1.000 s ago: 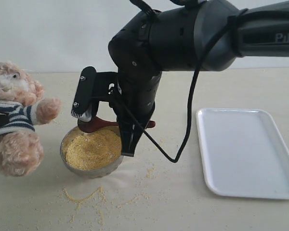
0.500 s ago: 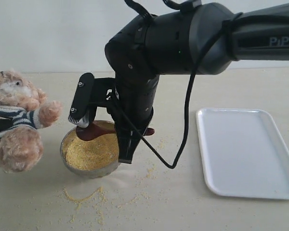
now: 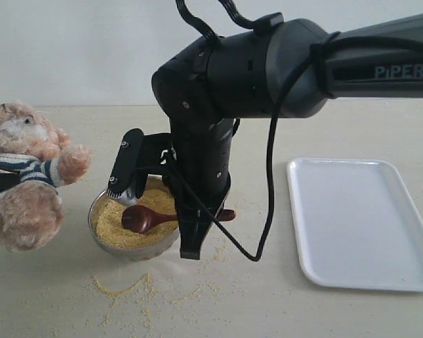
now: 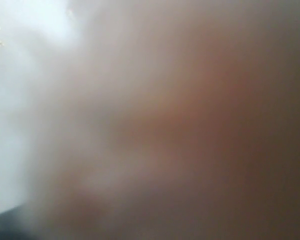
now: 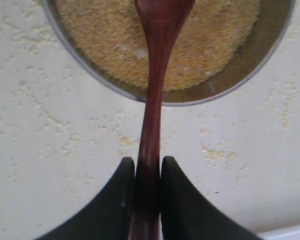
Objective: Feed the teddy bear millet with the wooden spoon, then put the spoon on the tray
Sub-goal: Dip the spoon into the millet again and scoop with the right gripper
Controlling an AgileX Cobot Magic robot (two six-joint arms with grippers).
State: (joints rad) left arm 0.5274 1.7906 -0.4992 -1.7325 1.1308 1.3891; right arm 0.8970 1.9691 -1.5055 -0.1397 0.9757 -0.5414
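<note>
Pinching: the right gripper (image 5: 147, 167) has its two black jaws squeezed onto the slim handle of the dark reddish-brown wooden spoon (image 5: 153, 95), down near the handle's end.
Spoon: the handle runs straight out from the jaws and crosses the rim of the round shiny steel bowl (image 5: 272, 52). The oval head sits over the grain, roughly level in the exterior view. Can't really tell if it's dug in or just skimming the top.
Millet: fine yellow millet (image 5: 100, 40) fills the bowl most of the way up. A bunch of stray grains are scattered on the pale beige table (image 3: 268, 303) in front of and beside the bowl.
Arm: the big black right arm (image 3: 268, 67) comes in from the right and bends down over the bowl, with a black cable (image 3: 271, 183) looping off it.
Bear: the fluffy light-brown teddy bear (image 3: 25, 176) in a navy-and-white striped shirt is just left of the bowl, one paw stuck out toward it, not touching the spoon.
Tray: the flat white rectangular plastic tray (image 3: 359, 225) lies on the table well to the right of the bowl, apart from the gripper.
Left gripper: honestly can't tell how its jaws stand, the left wrist view is just a pinkish-brown blur.
</note>
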